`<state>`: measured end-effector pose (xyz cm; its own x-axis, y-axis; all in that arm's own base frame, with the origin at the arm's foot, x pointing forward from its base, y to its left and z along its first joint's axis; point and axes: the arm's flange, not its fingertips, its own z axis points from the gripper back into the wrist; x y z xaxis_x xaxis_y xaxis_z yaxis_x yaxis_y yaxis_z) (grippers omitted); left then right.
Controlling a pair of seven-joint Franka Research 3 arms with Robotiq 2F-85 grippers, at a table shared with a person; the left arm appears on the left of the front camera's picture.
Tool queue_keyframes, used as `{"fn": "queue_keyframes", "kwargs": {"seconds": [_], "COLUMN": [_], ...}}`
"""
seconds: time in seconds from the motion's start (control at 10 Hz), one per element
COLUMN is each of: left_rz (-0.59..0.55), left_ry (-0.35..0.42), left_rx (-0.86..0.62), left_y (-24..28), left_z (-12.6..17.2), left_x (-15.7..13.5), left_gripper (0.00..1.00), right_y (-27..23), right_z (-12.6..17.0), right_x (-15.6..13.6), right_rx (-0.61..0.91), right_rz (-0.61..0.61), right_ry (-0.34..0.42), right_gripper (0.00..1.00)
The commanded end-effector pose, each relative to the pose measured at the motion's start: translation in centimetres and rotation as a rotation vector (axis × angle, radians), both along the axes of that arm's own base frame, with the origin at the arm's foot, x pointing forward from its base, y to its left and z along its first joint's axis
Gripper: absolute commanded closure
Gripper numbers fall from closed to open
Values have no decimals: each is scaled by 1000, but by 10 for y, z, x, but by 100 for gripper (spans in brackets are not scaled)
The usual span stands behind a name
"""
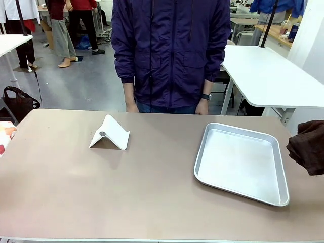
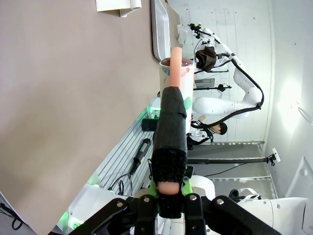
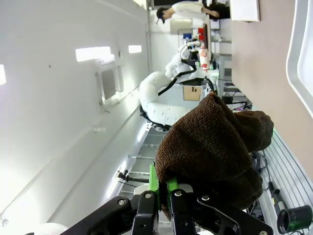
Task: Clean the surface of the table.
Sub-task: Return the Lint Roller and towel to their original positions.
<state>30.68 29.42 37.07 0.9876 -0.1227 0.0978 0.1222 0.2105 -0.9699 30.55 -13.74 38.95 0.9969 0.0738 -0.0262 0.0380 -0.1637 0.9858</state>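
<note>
Spread across the whole foreground of the front view: the taupe-brown table (image 1: 152, 197), pale-edged, with a person in a dark purple jacket (image 1: 169, 50) standing at its far side, hands hanging at the table's edge. Resting on the top, left of centre: a small white folded stand (image 1: 110, 133). To the right, well apart from it: a shiny metal tray (image 1: 241, 163), lying flat. At the right edge of the front view, just beside the tray's corner: a bunched dark brown cloth (image 1: 309, 146), raised above the table's end.

Seen from the right wrist: right gripper (image 3: 161, 188) clamped tight on the brown cloth, green pads (image 3: 153, 181) pressed together under the fabric, which bulges out over the fingers.

Seen from the left wrist: left gripper (image 2: 169, 188) closed on a pink handle with a black grip sleeve (image 2: 171, 132), the handle of a white printed cup (image 2: 175, 73) beside the table's edge.
</note>
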Motion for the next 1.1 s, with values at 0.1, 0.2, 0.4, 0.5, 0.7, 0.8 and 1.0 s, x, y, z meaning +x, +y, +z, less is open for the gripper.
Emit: {"fn": "queue_keyframes", "kwargs": {"seconds": [0.1,0.2,0.4,0.5,0.7,0.8,1.0], "left_rz": [5,5,5,5,-43,-72,-159], "left_ry": [8,8,8,8,-33,-46,-40], "left_rx": [-1,-1,-1,-1,27,97,229], "left_y": [-2,-2,-2,-2,-20,-46,-102], "left_z": [3,3,3,3,21,45,88], "left_x": [-4,-4,-4,-4,-2,1,8], "left_gripper": [81,81,81,81,81,81,81], "right_y": [0,0,0,0,15,38,89], "right_z": [1,1,1,1,9,21,40], "right_x": [-1,-1,-1,-1,6,17,42], "right_rx": [2,2,2,2,-39,-83,-169], "right_rz": [-2,-2,-2,-2,-8,16,123], "right_ry": [-4,-4,-4,-4,-27,-70,-109], "right_gripper": [93,93,93,93,93,93,93]}}
